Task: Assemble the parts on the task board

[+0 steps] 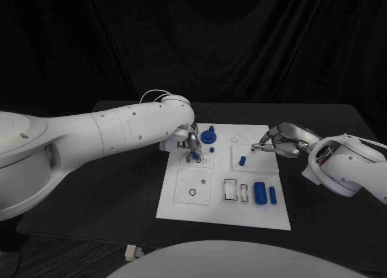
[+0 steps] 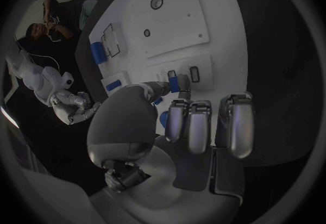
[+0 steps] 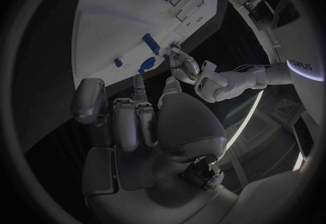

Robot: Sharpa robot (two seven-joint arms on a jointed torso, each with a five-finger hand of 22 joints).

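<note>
The white task board lies in the middle of the table. My left hand hovers over its far left part and pinches a small blue peg between thumb and a finger, right above a small slot; the left wrist view shows the peg at the thumb tip. A round blue part stands just beside that hand. My right hand hangs at the board's far right edge, fingers loosely bent, holding nothing. A blue cylinder and a blue bar lie near the board's right side.
Another short blue peg stands on a raised square near my right hand. Two rectangular slots sit left of the cylinder, and a square plate with a round hole lies at the near left. Bare black table surrounds the board.
</note>
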